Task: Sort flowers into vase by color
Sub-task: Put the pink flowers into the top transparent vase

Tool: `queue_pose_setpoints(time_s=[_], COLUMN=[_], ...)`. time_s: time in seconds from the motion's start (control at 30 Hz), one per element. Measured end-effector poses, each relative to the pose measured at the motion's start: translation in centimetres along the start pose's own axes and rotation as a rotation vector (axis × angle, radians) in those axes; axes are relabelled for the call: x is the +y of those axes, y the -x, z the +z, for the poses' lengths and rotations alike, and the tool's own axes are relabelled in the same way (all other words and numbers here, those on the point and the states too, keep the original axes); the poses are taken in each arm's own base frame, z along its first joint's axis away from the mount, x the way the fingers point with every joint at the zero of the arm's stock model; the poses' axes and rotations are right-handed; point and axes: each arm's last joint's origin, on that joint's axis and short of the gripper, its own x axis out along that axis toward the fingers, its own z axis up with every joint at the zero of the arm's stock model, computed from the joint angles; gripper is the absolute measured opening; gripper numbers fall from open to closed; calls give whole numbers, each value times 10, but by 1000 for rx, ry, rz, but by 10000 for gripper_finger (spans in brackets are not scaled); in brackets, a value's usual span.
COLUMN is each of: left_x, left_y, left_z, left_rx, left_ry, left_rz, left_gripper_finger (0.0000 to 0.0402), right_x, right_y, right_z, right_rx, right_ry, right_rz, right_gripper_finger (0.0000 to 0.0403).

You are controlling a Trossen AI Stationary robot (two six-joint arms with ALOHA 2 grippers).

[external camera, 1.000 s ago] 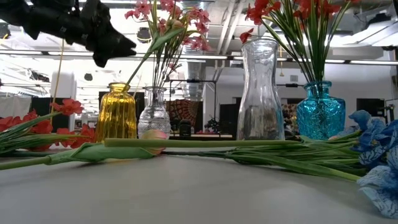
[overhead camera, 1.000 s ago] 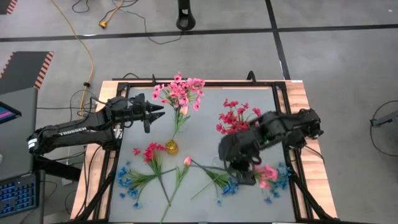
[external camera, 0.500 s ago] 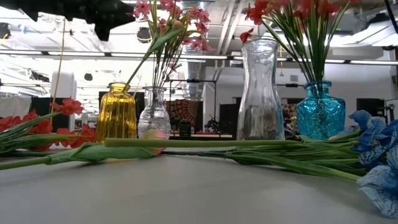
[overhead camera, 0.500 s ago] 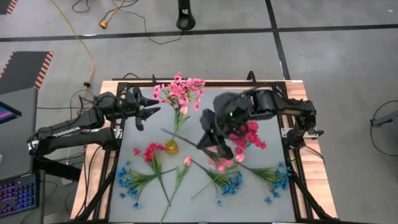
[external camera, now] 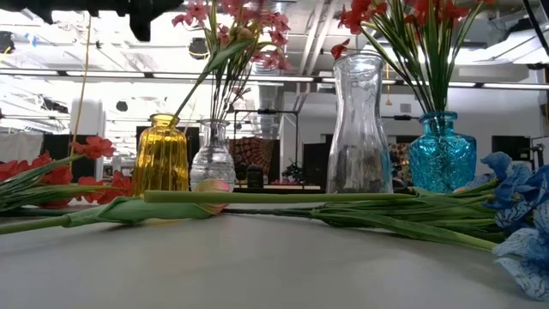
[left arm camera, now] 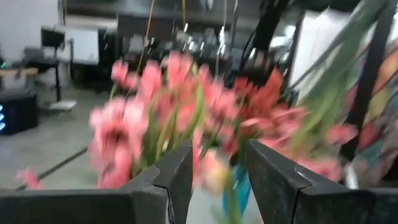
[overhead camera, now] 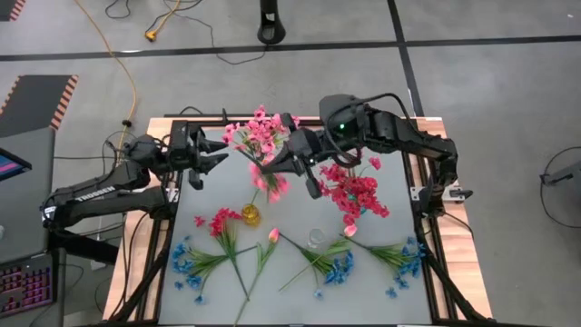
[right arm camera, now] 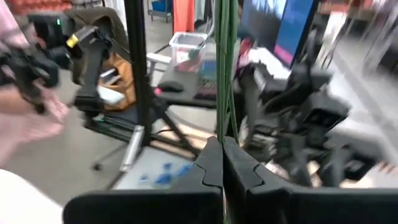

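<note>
My right gripper [overhead camera: 278,166] is high over the table's middle, shut on a light pink flower sprig whose green stem [right arm camera: 224,62] shows in the right wrist view. Its blossoms [overhead camera: 272,187] are just below the gripper. Beside it, a vase [external camera: 212,156] holds the pink bouquet [overhead camera: 263,134]. Red flowers [overhead camera: 352,189] stand in the blue vase [external camera: 441,153]. The yellow vase [overhead camera: 251,215] and a tall clear vase [external camera: 358,129] also stand there. My left gripper [left arm camera: 217,180] is open, raised at the far left, facing the pink bouquet. Red, blue and pink sprigs [overhead camera: 227,243] lie flat on the table. My right gripper pinches the sprig's thin green stem [right arm camera: 222,132] between its two shut fingers, which lie across the stem. The sprig is lifted clear of the table and the stem stands steeply through the hold. How far from the blossoms the fingers sit is hidden by the gripper.
Loose blue sprigs lie near the front at the left [overhead camera: 191,265], middle [overhead camera: 336,269] and right [overhead camera: 404,259]. A red sprig [overhead camera: 221,222] and a pink bud [overhead camera: 272,235] lie between them. A black frame [overhead camera: 182,123] borders the table. Cluttered room beyond.
My right gripper has lifted the pink sprig off the table's near right part. It has carried it up and toward the far left, to beside the pink bouquet, rolling its wrist as it went. My left gripper has risen and tipped upward, drawing back slightly toward the left edge.
</note>
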Motion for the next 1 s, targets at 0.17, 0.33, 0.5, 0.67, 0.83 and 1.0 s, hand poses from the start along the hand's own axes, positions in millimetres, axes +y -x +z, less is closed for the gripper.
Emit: queue_pose_setpoints(time_s=[0.17,0.33,0.5,0.67,0.83,1.0], left_x=[-6,-12,-13,-13,-13,-12], left_y=[2,5,6,6,5,5], left_z=[18,28,30,30,30,30], left_rx=[-153,-203,-195,-182,-158,-159], left_ry=[154,345,450,531,653,736], left_rz=[-146,-301,-348,-356,-367,-355], left_gripper_finger=[135,135,135,135,135,135], right_x=[-3,2,10,13,10,3], right_y=[1,-1,-3,-10,-15,-21], right_z=[4,10,15,9,3,-2], right_rx=[-44,-107,-179,-166,-96,10], right_ry=[190,342,622,928,1178,1290], right_rz=[-20,6,58,57,-13,-98], right_gripper_finger=[22,22,22,23,23,23])
